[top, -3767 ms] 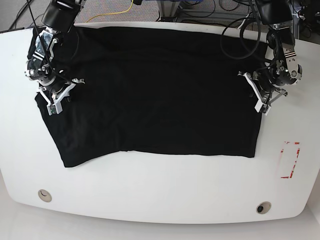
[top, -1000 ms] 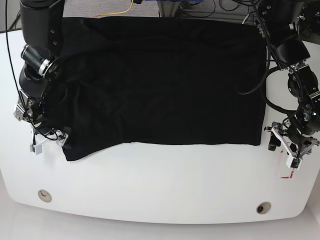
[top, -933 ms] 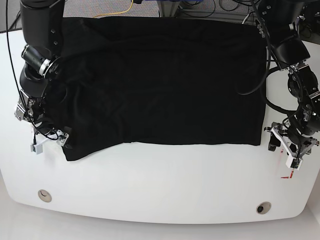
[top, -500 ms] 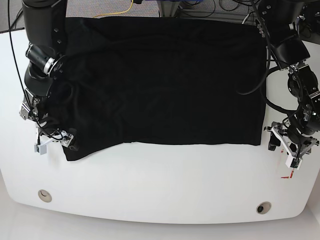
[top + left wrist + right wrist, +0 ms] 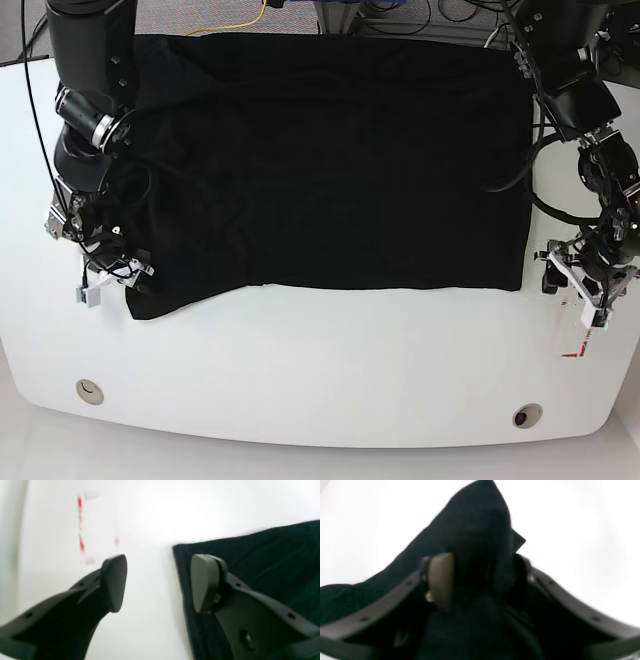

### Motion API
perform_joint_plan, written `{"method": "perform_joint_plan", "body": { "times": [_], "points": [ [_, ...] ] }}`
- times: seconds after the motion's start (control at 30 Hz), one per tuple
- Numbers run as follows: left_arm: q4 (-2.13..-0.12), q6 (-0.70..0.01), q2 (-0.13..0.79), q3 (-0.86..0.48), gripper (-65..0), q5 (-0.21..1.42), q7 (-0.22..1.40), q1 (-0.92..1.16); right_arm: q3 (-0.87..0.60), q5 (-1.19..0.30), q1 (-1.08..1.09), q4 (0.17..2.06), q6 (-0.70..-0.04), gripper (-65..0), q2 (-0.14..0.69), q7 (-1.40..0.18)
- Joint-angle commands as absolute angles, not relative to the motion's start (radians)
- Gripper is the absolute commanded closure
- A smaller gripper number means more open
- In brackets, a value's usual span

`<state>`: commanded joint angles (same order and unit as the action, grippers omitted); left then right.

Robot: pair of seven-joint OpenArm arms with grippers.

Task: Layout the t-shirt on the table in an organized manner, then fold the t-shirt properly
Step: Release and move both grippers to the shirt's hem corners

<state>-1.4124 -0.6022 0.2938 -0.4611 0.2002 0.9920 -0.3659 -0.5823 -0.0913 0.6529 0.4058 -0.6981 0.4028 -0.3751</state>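
The t-shirt (image 5: 320, 170) lies spread across the far half of the white tabletop (image 5: 330, 370). The right claw (image 5: 480, 577) sits at its near corner with cloth bunched between the fingers, which are open wide, though the wrist view is blurred. The left claw (image 5: 157, 582) gapes empty, straddling the shirt's other near corner.

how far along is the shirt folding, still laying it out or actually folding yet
Still at layout. Done: the t-shirt lies spread across the table, mostly flat. In hand: the right gripper has cloth between its fingers at the near corner, which is still rumpled; the left gripper is open beside the other near corner, holding nothing. Left: smoothing that corner and all the folds; none is visible yet.
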Motion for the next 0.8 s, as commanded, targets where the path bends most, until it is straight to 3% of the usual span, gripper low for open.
{"method": "perform_joint_plan", "body": {
  "times": [0.1, 0.17, 0.8],
  "points": [
    [-1.342, -0.602, 0.295, -0.463, -37.9, 0.2, 0.98, -0.397, -0.582, -0.091, 0.653, 0.407, -0.698, -6.3, 0.404, -0.374],
    [-1.305, -0.602, 0.297, -0.463, -37.9, 0.2, 0.955, -0.406, -0.582, -0.091, 0.653, 0.407, -0.698, -2.4, 0.404, -0.374],
    [-0.954, -0.593, 0.292, -0.456, -38.2, 0.196, 0.792, -0.483, -0.582, -0.091, 0.653, 0.407, -0.698, -2.1, 0.407, -0.374]
  ]
}}
